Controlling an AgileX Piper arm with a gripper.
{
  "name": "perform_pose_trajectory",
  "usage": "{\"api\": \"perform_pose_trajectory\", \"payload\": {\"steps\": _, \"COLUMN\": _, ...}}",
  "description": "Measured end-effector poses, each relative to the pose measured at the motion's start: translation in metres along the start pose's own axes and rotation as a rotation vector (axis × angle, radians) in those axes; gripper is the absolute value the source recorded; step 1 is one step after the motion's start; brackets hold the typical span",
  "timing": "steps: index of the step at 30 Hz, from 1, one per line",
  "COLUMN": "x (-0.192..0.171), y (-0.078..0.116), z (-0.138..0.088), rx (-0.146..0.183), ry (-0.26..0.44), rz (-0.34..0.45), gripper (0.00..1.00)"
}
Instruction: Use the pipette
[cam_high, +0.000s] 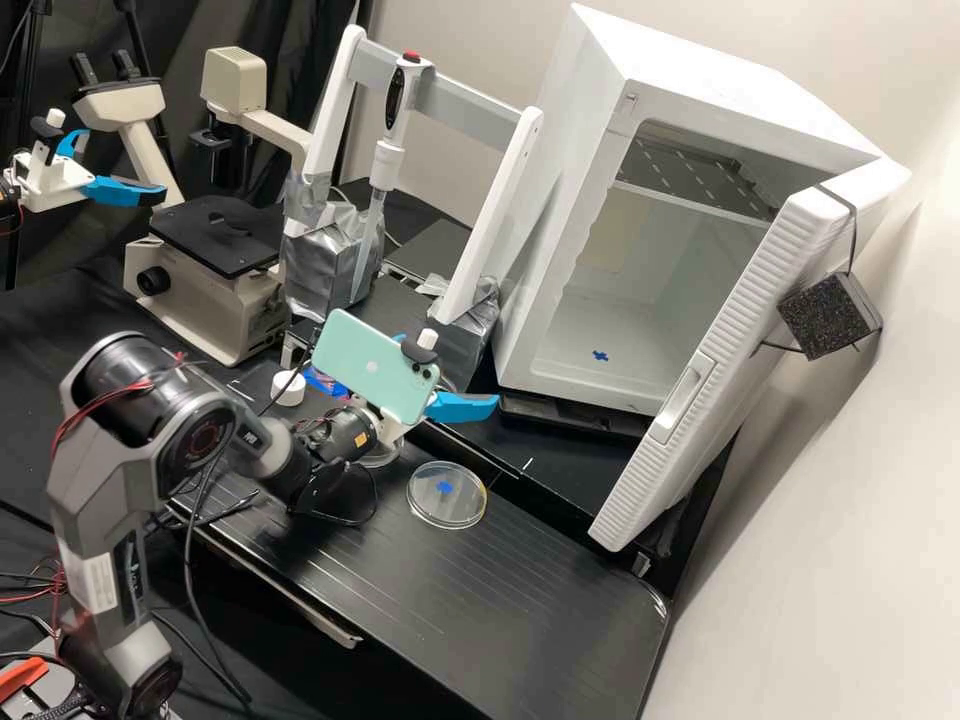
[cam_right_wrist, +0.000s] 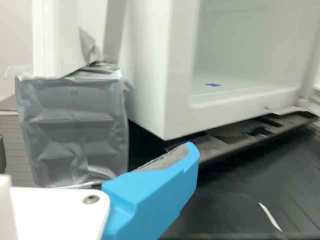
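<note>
The gripper (cam_high: 462, 406) is low over the bench in the high view, in front of the rack, partly behind a pale green phone. In the wrist view the gripper (cam_right_wrist: 97, 150) stands open, a blue finger (cam_right_wrist: 155, 195) bare along its grey pad. Behind and above it, the pipette (cam_high: 388, 158) hangs upright at the rack's grey crossbar (cam_high: 470, 108), red button on top, its tip end down by the silver-taped block. A petri dish (cam_high: 447, 495) with a blue mark lies on the bench just in front of the gripper.
An open white incubator (cam_high: 570, 300) stands right of the rack, its door (cam_high: 700, 370) swung outward. A microscope (cam_high: 215, 270) is at the left and a small white cap (cam_high: 288, 388) sits near the rack. Silver-taped rack foot (cam_right_wrist: 75, 130) stands beside the incubator.
</note>
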Motion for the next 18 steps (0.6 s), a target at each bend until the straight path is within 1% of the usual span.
{"api": "perform_pose_trajectory", "payload": {"steps": 1, "x": -0.005, "y": 0.004, "z": -0.002, "rx": 0.006, "ry": 0.010, "rz": 0.013, "gripper": 1.00}}
{"api": "perform_pose_trajectory", "payload": {"steps": 3, "x": -0.020, "y": 0.011, "z": -0.008, "rx": 0.035, "ry": 0.049, "rz": 0.035, "gripper": 1.00}}
{"api": "perform_pose_trajectory", "payload": {"steps": 4, "x": -0.027, "y": 0.016, "z": -0.014, "rx": 0.040, "ry": 0.075, "rz": 0.049, "gripper": 1.00}}
{"api": "perform_pose_trajectory", "payload": {"steps": 7, "x": -0.046, "y": 0.028, "z": -0.034, "rx": 0.046, "ry": 0.168, "rz": 0.094, "gripper": 1.00}}
{"api": "perform_pose_trajectory", "payload": {"steps": 9, "x": -0.057, "y": 0.034, "z": -0.051, "rx": 0.045, "ry": 0.248, "rz": 0.121, "gripper": 1.00}}
{"api": "perform_pose_trajectory", "payload": {"steps": 11, "x": -0.071, "y": 0.039, "z": -0.073, "rx": 0.029, "ry": 0.343, "rz": 0.142, "gripper": 1.00}}
{"api": "perform_pose_trajectory", "payload": {"steps": 12, "x": -0.074, "y": 0.039, "z": -0.078, "rx": 0.022, "ry": 0.360, "rz": 0.142, "gripper": 1.00}}
{"api": "perform_pose_trajectory", "payload": {"steps": 14, "x": -0.083, "y": 0.043, "z": -0.098, "rx": -0.004, "ry": 0.419, "rz": 0.153, "gripper": 1.00}}
{"api": "perform_pose_trajectory", "payload": {"steps": 15, "x": -0.085, "y": 0.045, "z": -0.107, "rx": -0.013, "ry": 0.440, "rz": 0.154, "gripper": 1.00}}
{"api": "perform_pose_trajectory", "payload": {"steps": 18, "x": -0.086, "y": 0.049, "z": -0.130, "rx": -0.022, "ry": 0.474, "rz": 0.149, "gripper": 1.00}}
